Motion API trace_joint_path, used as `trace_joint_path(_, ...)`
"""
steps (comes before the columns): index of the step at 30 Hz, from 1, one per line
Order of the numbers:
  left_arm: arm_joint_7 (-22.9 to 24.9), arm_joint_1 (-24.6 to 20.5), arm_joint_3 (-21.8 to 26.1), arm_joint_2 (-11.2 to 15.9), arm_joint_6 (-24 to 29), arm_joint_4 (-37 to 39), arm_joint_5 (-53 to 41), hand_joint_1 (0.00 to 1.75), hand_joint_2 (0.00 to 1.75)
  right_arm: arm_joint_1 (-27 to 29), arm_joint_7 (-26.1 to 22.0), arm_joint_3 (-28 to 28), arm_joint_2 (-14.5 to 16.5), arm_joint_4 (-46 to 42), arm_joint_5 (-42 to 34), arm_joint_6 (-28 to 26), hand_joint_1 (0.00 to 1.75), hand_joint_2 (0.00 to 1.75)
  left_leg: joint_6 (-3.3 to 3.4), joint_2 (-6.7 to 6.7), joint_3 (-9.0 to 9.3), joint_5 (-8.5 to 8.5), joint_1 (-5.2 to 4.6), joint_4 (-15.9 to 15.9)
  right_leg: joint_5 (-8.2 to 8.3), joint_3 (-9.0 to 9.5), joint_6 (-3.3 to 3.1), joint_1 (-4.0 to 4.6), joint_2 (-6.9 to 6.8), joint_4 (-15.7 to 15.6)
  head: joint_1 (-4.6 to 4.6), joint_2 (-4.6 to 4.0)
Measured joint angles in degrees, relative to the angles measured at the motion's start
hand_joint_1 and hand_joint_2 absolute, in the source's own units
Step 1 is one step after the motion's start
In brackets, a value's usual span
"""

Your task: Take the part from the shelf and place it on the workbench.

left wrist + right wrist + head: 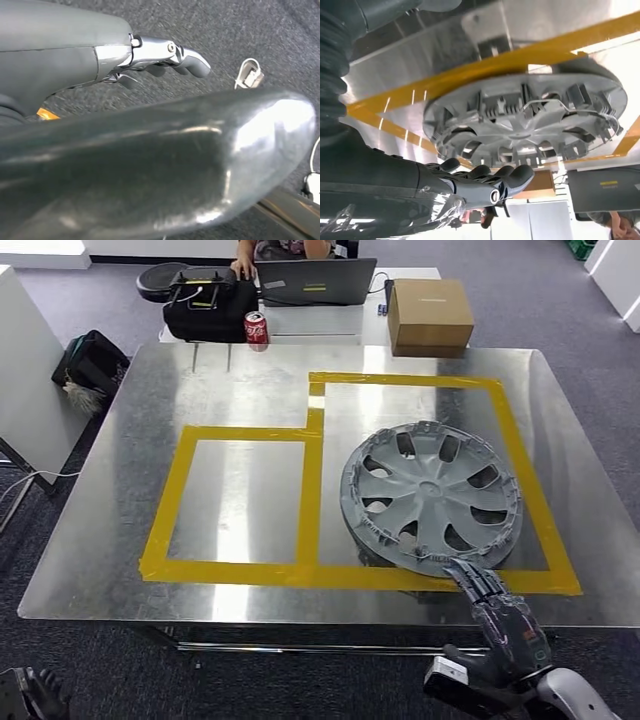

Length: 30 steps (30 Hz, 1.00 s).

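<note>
Your right hand (504, 618) sits nearest the head camera at the near edge of the steel workbench (113, 500), fingers stretched forward and slightly apart, their tips at the rim of the grey wheel cover (432, 495) but grasping nothing. That wheel cover lies flat on the bench inside the larger, right-hand rectangle of yellow tape (311, 490), its near rim over the front strip. Your left hand (166, 57) hangs below the bench's edge over grey carpet, fingers loosely extended and empty.

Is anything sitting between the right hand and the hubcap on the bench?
Nothing visible. The right hand reaches the near rim of the hubcap, which lies inside the larger yellow tape rectangle on the workbench.
</note>
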Motion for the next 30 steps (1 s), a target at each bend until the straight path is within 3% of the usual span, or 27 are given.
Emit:
trace_joint_path(2, 0.06, 0.12, 0.01, -0.02, 0.02, -0.17, 0.02, 0.0, 0.0, -0.35, -0.17, -0.13, 0.05, 0.02, -0.01, -0.04, 0.0, 0.0, -0.33, 0.01, -1.03, 0.97, -0.21, 0.27, 0.89, 6.08, -0.52, 0.29, -0.15, -8.2, -0.03, 0.0)
trace_joint_path(4, 0.22, 0.36, 0.05, -0.08, 0.03, -0.56, 0.11, 0.0, 0.0, -0.65, -0.49, -0.36, 0.24, 0.01, -0.33, -0.37, 0.0, 0.0, -0.85, 0.04, -1.39, 1.9, -0.3, 0.44, 0.12, 8.86, -1.16, 0.6, -0.25, -12.92, 0.01, 0.0)
trace_joint_path(6, 0.46, 0.77, 0.2, -0.23, -0.1, -1.1, 0.34, 0.0, 0.0, -0.59, -1.32, -0.52, 0.86, -0.01, -1.53, -1.39, 0.0, 0.0, -1.47, 0.06, -1.47, 2.7, -0.19, 0.36, 0.57, 8.43, -1.95, 0.69, -0.29, -13.39, 0.15, 0.0)
trace_joint_path(7, 0.55, 1.06, 0.32, -0.34, -0.21, -1.39, 0.43, 0.0, 0.0, -0.5, -1.82, -0.57, 1.4, -0.09, -2.27, -2.16, 0.0, 0.0, -1.87, 0.02, -1.73, 2.16, -0.1, 0.65, 1.06, 8.0, -2.4, 0.63, -0.33, -13.41, 0.12, 0.0)
trace_joint_path(8, 0.6, 1.37, 0.5, -0.46, -0.33, -1.69, 0.5, 0.0, 0.0, -0.31, -2.21, -0.67, 2.1, -0.28, -2.84, -2.98, 0.0, 0.0, -2.29, -0.02, -2.18, 0.51, -0.04, 1.71, 1.67, 7.47, -2.82, 0.49, -0.38, -13.49, 0.04, 0.0)
trace_joint_path(9, 0.61, 1.65, 0.75, -0.58, -0.46, -2.05, 0.47, 0.0, 0.0, -0.01, -2.53, -0.81, 2.94, -0.63, -3.21, -3.86, 0.0, 0.0, -2.73, -0.06, -2.93, -2.27, 0.09, 4.06, 2.37, 6.9, -3.13, 0.33, -0.42, -13.55, -0.06, 0.0)
trace_joint_path(11, 0.53, 2.02, 1.39, -0.87, -0.85, -2.82, 0.22, 0.0, 0.0, 0.8, -3.13, -1.08, 4.65, -1.4, -3.7, -5.71, 0.0, 0.0, -3.51, -0.09, -4.69, -8.51, 0.44, 11.36, 3.72, 5.56, -3.33, 0.25, -0.41, -13.47, -0.2, 0.0)
trace_joint_path(12, 0.43, 2.1, 1.74, -1.06, -1.08, -3.21, 0.05, 0.0, 0.0, 1.23, -3.52, -1.14, 5.47, -1.7, -4.03, -6.79, 0.0, 0.0, -3.8, -0.09, -5.23, -10.09, 0.65, 14.79, 4.38, 4.86, -3.25, 0.2, -0.41, -13.4, -0.19, 0.0)
trace_joint_path(13, 0.29, 2.17, 2.09, -1.27, -1.32, -3.54, -0.14, 0.0, 0.0, 1.63, -3.97, -1.16, 6.26, -1.87, -4.4, -7.88, 0.0, 0.0, -4.0, -0.09, -5.04, -10.16, 0.85, 16.67, 4.97, 4.05, -3.12, 0.14, -0.42, -13.34, -0.18, 0.0)
trace_joint_path(14, 0.14, 2.25, 2.47, -1.51, -1.52, -3.85, -0.28, 0.0, 0.0, 2.0, -4.44, -1.17, 7.06, -1.97, -4.77, -8.94, 0.0, 0.0, -4.17, -0.09, -3.91, -9.14, 1.03, 16.61, 5.52, 3.3, -2.92, 0.05, -0.43, -13.28, -0.17, 0.0)
trace_joint_path(15, 0.0, 2.31, 2.83, -1.74, -1.68, -4.14, -0.39, 0.0, 0.0, 2.35, -4.87, -1.16, 7.82, -2.02, -5.05, -9.82, 0.0, 0.0, -4.32, -0.09, -1.73, -7.65, 1.22, 14.43, 6.01, 2.62, -2.67, -0.07, -0.42, -13.22, -0.17, 0.0)
trace_joint_path(17, -0.22, 2.3, 3.43, -2.19, -1.9, -4.66, -0.52, 0.0, 0.0, 3.0, -5.54, -1.12, 8.96, -2.05, -5.31, -11.14, 0.0, 0.0, -4.52, -0.25, 4.55, -6.01, 1.6, 6.35, 6.83, 1.67, -1.98, -0.19, -0.4, -13.0, -0.21, 0.0)
trace_joint_path(19, -0.33, 2.18, 3.94, -2.62, -2.03, -5.01, -0.62, 0.0, 0.0, 3.59, -5.64, -1.01, 9.46, -2.03, -5.09, -12.43, 0.0, 0.0, -3.96, -0.59, 8.51, -6.52, 1.64, 0.37, 7.66, 1.08, -1.16, -0.11, -0.39, -12.77, -0.2, 0.0)
trace_joint_path(20, -0.37, 2.15, 4.24, -2.85, -2.07, -5.09, -0.73, 0.0, 0.0, 3.88, -5.38, -0.89, 9.57, -1.98, -4.96, -13.32, 0.0, 0.0, -3.44, -0.73, 8.84, -6.75, 1.49, -0.6, 8.14, 0.84, -0.77, -0.13, -0.39, -12.78, -0.18, 0.0)
trace_joint_path(22, -0.38, 2.25, 4.97, -3.38, -2.07, -5.15, -0.97, 0.0, 0.0, 4.64, -4.57, -0.48, 9.66, -1.67, -5.15, -15.8, 0.0, 0.0, -2.12, -0.63, 7.91, -6.23, 1.33, -0.65, 8.39, 0.26, -0.02, -0.38, -0.37, -12.65, -0.14, 0.0)
trace_joint_path(23, -0.39, 2.33, 5.32, -3.66, -2.06, -5.21, -1.08, 0.0, 0.0, 5.06, -4.25, -0.26, 9.68, -1.44, -5.42, -16.88, 0.0, 0.0, -1.46, -0.52, 7.3, -5.75, 1.26, -0.64, 7.19, -0.35, 0.21, -0.5, -0.37, -11.73, -0.09, 0.0)
trace_joint_path(24, -0.4, 2.4, 5.68, -3.93, -2.05, -5.31, -1.15, 0.0, 0.0, 5.46, -4.05, -0.07, 9.72, -1.17, -5.6, -17.73, 0.0, 0.0, -0.86, -0.39, 6.62, -5.18, 1.21, -0.69, 4.93, -1.25, 0.33, -0.52, -0.37, -9.61, -0.04, 0.0)
trace_joint_path(26, -0.41, 2.51, 6.46, -4.37, -2.05, -5.6, -1.44, 0.0, 0.0, 6.29, -4.25, -0.1, 10.11, -0.44, -5.23, -18.4, 0.0, 0.0, -0.2, -0.26, 5.12, -4.0, 0.88, -0.66, -0.88, -3.38, 0.3, -0.33, -0.4, -2.46, 0.08, 0.0)
trace_joint_path(27, -0.37, 2.6, 6.92, -4.63, -2.05, -5.77, -1.62, 0.0, 0.0, 6.93, -4.71, -0.46, 10.59, 0.07, -4.95, -18.52, 0.0, 0.0, -0.02, -0.24, 4.3, -3.34, 0.66, -0.64, -2.7, -4.03, 0.2, -0.18, -0.39, 1.24, 0.1, 0.0)
trace_joint_path(28, -0.31, 2.74, 7.44, -4.92, -2.05, -5.96, -1.82, 0.0, 0.0, 7.72, -5.34, -1.12, 11.32, 0.65, -4.72, -18.57, 0.0, 0.0, 0.12, -0.23, 3.45, -2.69, 0.42, -0.6, -3.13, -4.06, 0.03, -0.02, -0.38, 3.68, 0.13, 0.0)
trace_joint_path(29, -0.25, 2.93, 7.96, -5.24, -2.05, -6.14, -2.0, 0.0, 0.0, 8.53, -6.02, -1.94, 12.12, 1.19, -4.64, -18.58, 0.0, 0.0, 0.19, -0.23, 2.6, -2.04, 0.18, -0.55, -2.25, -3.16, -0.25, 0.17, -0.38, 4.29, 0.13, 0.0)
trace_joint_path(30, -0.16, 3.15, 8.44, -5.58, -2.05, -6.3, -2.18, 0.0, 0.0, 9.25, -6.69, -2.81, 12.89, 1.67, -4.71, -18.58, 0.0, 0.0, 0.21, -0.24, 1.82, -1.41, -0.05, -0.5, -0.6, -1.28, -0.63, 0.4, -0.37, 2.9, 0.13, 0.0)
